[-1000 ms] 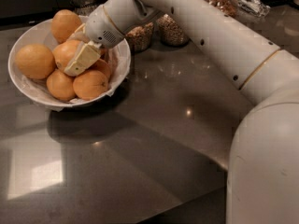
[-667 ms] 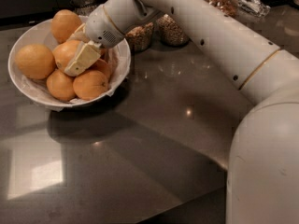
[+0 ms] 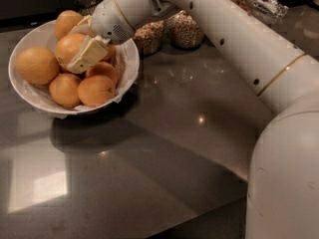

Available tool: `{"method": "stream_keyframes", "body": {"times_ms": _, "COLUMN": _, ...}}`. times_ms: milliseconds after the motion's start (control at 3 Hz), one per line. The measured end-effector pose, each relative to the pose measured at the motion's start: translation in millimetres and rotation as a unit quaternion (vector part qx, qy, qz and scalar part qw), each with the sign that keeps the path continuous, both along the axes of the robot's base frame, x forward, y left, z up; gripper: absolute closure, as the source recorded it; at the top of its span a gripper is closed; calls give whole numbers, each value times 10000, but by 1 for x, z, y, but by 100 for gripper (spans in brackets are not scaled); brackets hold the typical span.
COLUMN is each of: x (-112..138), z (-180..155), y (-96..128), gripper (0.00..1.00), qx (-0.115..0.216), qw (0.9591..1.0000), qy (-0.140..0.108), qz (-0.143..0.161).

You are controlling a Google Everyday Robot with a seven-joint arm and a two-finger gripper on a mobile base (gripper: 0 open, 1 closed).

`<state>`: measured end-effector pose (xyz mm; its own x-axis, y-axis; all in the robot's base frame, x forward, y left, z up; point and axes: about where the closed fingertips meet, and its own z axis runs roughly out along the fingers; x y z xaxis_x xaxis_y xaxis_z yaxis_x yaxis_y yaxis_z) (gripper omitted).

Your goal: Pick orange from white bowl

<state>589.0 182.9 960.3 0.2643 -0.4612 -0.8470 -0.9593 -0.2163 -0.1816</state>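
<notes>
Orange (image 3: pixel 68 45) is pinched across its width by your tool (image 3: pixel 78 45), high in the white bowl (image 3: pixel 31 92) at far left, so it can lift clear of the neighbouring oranges (image 3: pixel 96 90).

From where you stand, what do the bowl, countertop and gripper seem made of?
White bowl: glazed ceramic, probably; smooth sheen. Countertop: polished dark stone or laminate; mirrors lights. Gripper, down among the bowl's oranges: matte cream plastic, seemingly.

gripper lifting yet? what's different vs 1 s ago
The gripper, clamped on the orange, has risen slightly and drawn the orange up with it, though both are still over the white bowl. The bowl and the other oranges stayed put.
</notes>
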Motion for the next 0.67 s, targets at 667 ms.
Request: {"method": "stream_keyframes", "body": {"times_ms": 667, "x": -3, "z": 27, "y": -9, "gripper": 100, "qx": 416, "qw": 9989, "qy": -214, "qz": 99}}
